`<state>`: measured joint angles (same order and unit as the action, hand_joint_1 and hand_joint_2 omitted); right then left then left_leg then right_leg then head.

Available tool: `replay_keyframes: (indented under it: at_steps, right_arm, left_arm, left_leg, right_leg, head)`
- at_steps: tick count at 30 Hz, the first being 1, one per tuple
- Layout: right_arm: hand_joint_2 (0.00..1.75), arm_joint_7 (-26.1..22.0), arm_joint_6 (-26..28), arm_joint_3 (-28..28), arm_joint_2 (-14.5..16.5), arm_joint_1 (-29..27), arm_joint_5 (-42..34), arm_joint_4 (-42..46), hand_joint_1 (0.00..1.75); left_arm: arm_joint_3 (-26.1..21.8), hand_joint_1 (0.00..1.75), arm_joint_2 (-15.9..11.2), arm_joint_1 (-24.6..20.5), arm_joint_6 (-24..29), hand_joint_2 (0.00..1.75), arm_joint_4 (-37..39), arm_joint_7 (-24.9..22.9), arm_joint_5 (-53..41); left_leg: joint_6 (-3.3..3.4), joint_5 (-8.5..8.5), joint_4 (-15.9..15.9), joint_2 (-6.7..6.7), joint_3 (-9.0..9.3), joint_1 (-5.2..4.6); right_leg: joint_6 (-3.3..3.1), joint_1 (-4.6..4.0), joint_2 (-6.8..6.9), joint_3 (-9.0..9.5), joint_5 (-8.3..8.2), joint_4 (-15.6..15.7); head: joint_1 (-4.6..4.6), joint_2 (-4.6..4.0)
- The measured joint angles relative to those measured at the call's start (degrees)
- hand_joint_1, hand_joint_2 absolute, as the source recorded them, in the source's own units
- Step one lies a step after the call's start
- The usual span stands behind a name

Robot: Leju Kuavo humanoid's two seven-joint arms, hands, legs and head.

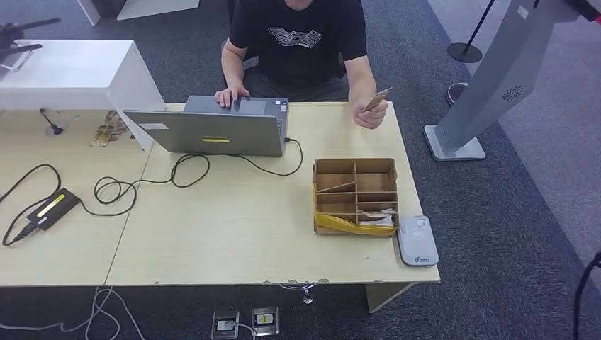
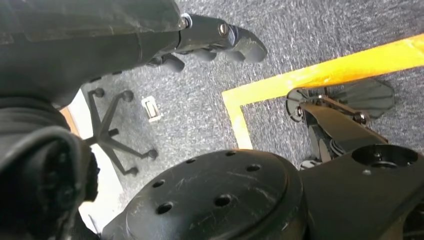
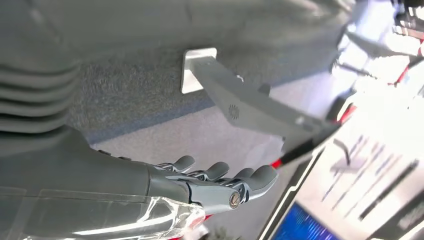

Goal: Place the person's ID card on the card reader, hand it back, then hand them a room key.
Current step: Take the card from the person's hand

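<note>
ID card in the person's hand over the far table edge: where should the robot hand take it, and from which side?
Take the ID card by its free upper corner, the end sticking up and away from the person's hand, which pinches the lower end. Come in from the robot's side, over the divided box, probably with the right robot hand, which is raised with nothing in it.

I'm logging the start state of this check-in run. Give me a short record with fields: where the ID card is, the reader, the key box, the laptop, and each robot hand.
ID card: held up by the person's hand over the table's far edge
Card reader: flat at the table's near right corner, nothing on it
Cardboard box: divided, beside the reader, cards in a near compartment
Laptop: open, the person's other hand on it
Left hand: hanging over the floor, holding nothing
Right hand: fingers apart, holding nothing
</note>
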<state>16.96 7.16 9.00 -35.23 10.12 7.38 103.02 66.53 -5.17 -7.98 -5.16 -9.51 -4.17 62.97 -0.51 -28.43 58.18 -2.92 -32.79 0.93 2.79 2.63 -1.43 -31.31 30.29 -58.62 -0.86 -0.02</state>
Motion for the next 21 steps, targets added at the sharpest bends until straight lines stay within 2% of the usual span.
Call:
replay_keyframes:
  at_steps: [8,12,16,21]
  right_arm:
    - [1.75,10.1,-11.62,-19.15,-0.03,10.36,15.53,2.39,0.0]
    - [1.75,13.48,-17.62,-27.46,-0.41,16.36,29.61,1.54,0.0]
    - [1.75,14.06,-20.5,-35.62,-0.49,20.36,40.89,-0.75,0.0]
    - [1.75,11.66,-18.92,-42.79,0.43,23.11,45.47,-5.57,0.0]
  left_arm:
    - [1.05,0.0,0.01,-0.17,0.0,0.0,-0.17,0.34,-1.24]
    - [1.08,0.0,-0.03,-0.07,0.0,0.0,-0.17,0.61,-1.73]
    - [1.3,0.0,-0.03,-0.16,0.0,0.0,-0.17,0.63,-2.16]
    - [1.76,0.0,-0.02,-0.23,0.0,0.0,-0.17,0.63,-2.11]
  left_leg:
    - [-0.14,0.02,0.0,-0.07,-0.03,0.08]
    - [-0.2,0.05,0.0,-0.11,-0.07,0.11]
    - [-0.2,0.05,0.0,-0.18,-0.09,0.14]
    - [-0.2,0.04,0.0,-0.18,-0.1,0.17]
  right_leg:
    - [-0.03,-0.07,0.0,-0.05,0.01,-0.01]
    - [-0.04,-0.09,0.03,-0.08,0.02,-0.02]
    - [-0.08,-0.12,0.09,-0.07,0.05,-0.02]
    - [-0.09,-0.15,0.09,-0.07,0.05,-0.02]
  head:
    - [0.0,0.0]
    - [-0.01,0.0]
    - [-0.01,0.0]
    - [-0.02,0.0]
